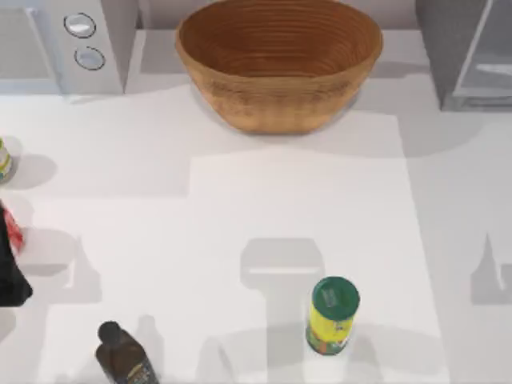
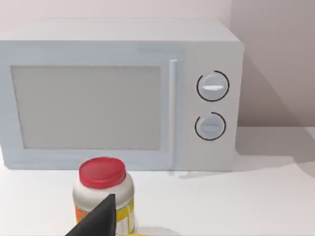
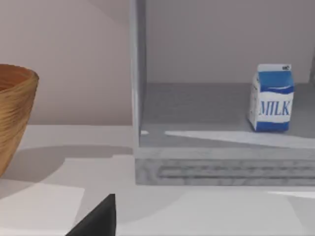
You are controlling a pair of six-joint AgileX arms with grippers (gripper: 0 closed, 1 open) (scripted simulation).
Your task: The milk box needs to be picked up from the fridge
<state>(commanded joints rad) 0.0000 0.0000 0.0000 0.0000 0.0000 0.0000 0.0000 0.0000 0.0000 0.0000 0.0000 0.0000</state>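
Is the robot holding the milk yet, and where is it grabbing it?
No, nothing is held. The milk box stands upright by itself on the floor of the open fridge, and nothing touches it.

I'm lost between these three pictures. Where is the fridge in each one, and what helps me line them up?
Top view: the fridge is in the far right corner of the table.
Right wrist view: the fridge stands open, with the milk box inside.
Left wrist view: this camera faces the microwave instead.
Shared landmark: the wicker basket, beside the fridge in the top and right wrist views.
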